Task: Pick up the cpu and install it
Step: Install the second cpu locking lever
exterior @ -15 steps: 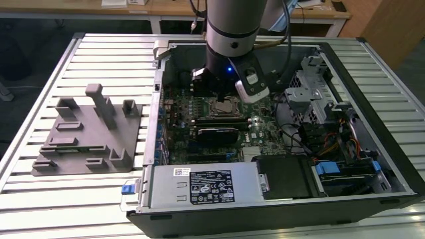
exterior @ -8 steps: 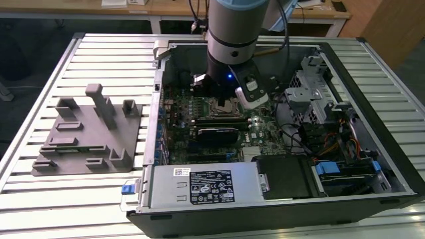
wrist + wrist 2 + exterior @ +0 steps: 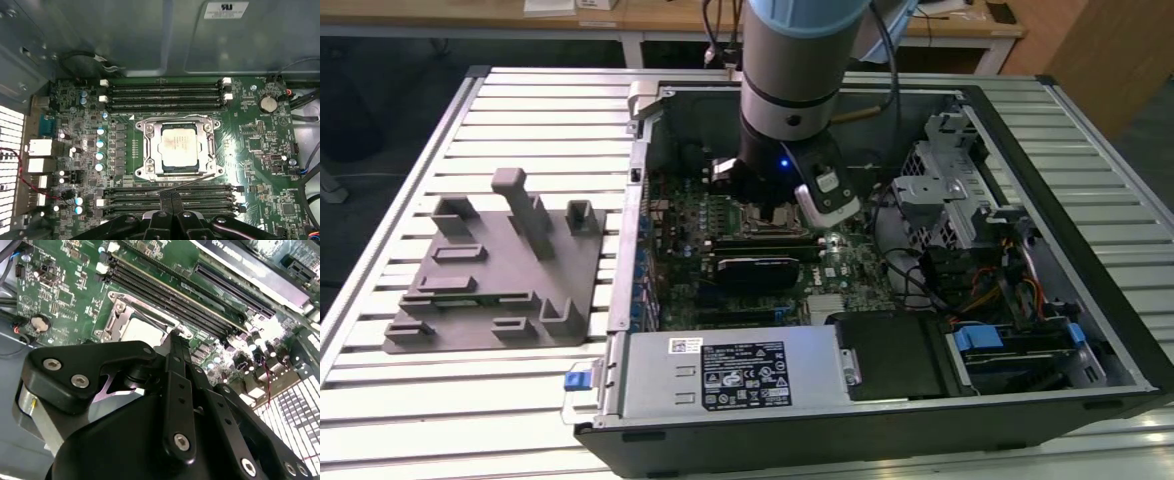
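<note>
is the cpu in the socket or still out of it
In. In the first wrist view the cpu lies flat inside the socket frame on the motherboard; the gripper's closed fingertips are empty.

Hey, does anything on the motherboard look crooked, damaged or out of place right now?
Nothing stands out. In the first wrist view the cpu lies flat and square inside the socket frame, edges parallel to it. The gripper sits beside the socket with its fingers together, holding nothing.

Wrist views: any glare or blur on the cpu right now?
In the first wrist view the cpu is sharp and evenly lit, with glare just beside the socket; in the second wrist view its pale top looks washed out, partly hidden behind the gripper.
</note>
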`<state>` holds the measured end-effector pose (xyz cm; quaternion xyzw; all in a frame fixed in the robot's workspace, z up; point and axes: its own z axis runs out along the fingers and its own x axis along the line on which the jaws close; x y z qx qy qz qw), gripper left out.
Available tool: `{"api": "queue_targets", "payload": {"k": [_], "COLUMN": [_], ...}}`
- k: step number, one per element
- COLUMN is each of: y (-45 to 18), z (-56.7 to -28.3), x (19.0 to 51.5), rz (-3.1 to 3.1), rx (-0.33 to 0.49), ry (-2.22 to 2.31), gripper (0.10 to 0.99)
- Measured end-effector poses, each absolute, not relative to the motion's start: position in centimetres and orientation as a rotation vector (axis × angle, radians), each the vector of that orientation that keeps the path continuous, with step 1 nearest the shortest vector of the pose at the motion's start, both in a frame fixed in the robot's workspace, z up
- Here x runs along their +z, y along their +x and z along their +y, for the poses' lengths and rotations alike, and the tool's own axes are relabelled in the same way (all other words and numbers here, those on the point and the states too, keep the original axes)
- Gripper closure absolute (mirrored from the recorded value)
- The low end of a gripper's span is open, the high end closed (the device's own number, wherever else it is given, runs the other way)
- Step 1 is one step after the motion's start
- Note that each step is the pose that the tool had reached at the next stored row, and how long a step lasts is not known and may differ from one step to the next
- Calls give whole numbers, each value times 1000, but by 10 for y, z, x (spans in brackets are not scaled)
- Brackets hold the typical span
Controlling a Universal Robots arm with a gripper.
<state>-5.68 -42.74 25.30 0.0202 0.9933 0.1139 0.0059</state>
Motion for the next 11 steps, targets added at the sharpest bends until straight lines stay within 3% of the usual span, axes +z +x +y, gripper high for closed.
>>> {"api": "queue_targets", "payload": {"k": [11], "y": [-58], "z": [-426], "x": [247], "rz": [3110], "rx": [354], "ry": [65], "gripper": [980]}}
